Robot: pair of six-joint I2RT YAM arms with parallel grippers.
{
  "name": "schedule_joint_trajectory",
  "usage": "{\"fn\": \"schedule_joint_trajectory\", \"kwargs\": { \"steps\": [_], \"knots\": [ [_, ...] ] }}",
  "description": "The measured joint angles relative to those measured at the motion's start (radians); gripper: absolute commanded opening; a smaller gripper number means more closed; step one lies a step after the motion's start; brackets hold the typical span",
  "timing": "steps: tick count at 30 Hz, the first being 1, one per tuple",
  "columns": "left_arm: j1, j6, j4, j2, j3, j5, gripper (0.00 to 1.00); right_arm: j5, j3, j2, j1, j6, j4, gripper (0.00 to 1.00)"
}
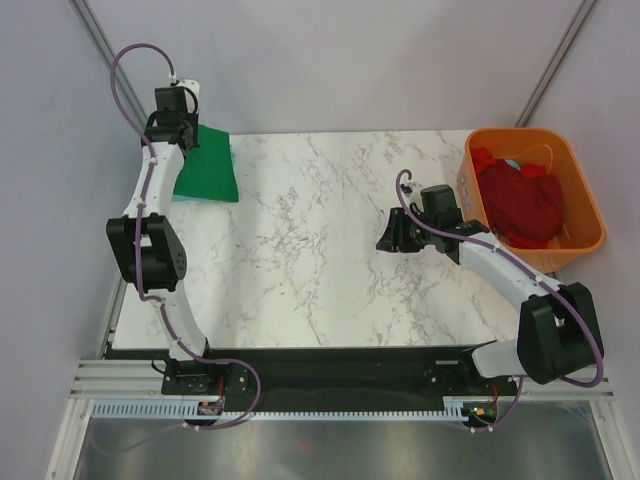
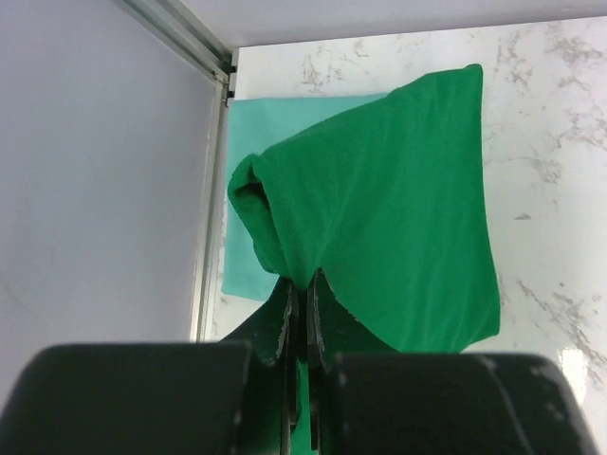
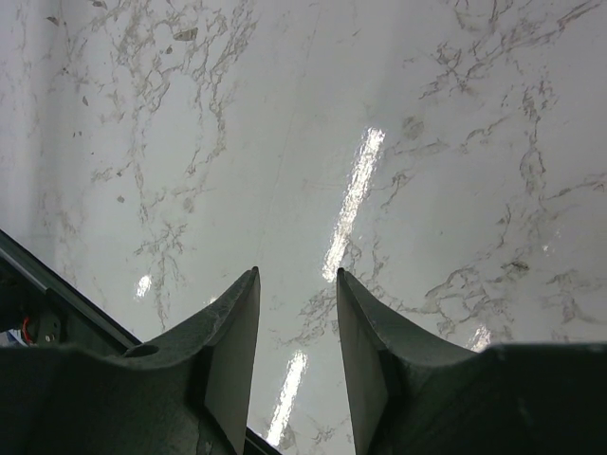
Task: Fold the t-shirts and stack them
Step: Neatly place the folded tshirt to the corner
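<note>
Dark green t-shirt (image 2: 398,218), corner bunched, is pinched in left tool (image 2: 303,286); right tool (image 3: 297,275) gapes.

Jaws clamped, the gripper (image 2: 302,284) pinches the green shirt (image 2: 389,218) by a bunched edge. Underneath, a teal shirt (image 2: 270,118) lies flat at the table's (image 2: 550,142) far left corner.

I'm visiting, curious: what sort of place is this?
Probably a robot test booth: left arm and right arm bolted to a marble-patterned table, plain partition walls, an orange tub of dark red t-shirts.
</note>
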Motion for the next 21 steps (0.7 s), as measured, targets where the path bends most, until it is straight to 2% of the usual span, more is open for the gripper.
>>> {"fn": "schedule_joint_trajectory", "kwargs": {
  "steps": [7, 13, 14, 15, 16, 18, 20, 21],
  "knots": [
    [0.036, 0.036, -0.002, 0.08, 0.078, 0.025, 0.02, 0.001, 0.001, 0.008, -0.003, 0.0, 0.0, 0.46],
    [0.038, 0.073, 0.014, 0.218, 0.206, 0.019, 0.02, 0.005, 0.001, 0.015, -0.005, -0.001, 0.0, 0.46],
    [0.04, 0.074, 0.015, 0.249, 0.232, 0.011, 0.06, 0.005, 0.001, 0.015, -0.005, -0.003, 0.0, 0.46],
    [0.04, 0.074, 0.019, 0.273, 0.253, 0.003, 0.14, 0.005, 0.001, 0.016, -0.005, -0.003, 0.0, 0.46],
    [0.044, 0.074, 0.024, 0.303, 0.275, -0.016, 0.34, 0.006, 0.001, 0.016, -0.006, -0.003, 0.0, 0.46],
    [0.054, 0.072, 0.031, 0.357, 0.309, -0.075, 0.38, 0.007, 0.001, 0.019, -0.007, -0.005, 0.0, 0.46],
    [0.072, 0.069, 0.035, 0.394, 0.318, -0.127, 0.49, 0.008, 0.001, 0.029, -0.008, -0.007, 0.0, 0.46],
    [0.084, 0.063, 0.032, 0.406, 0.318, -0.148, 0.5, 0.009, 0.002, 0.035, -0.008, -0.007, -0.001, 0.46]
  ]
}}
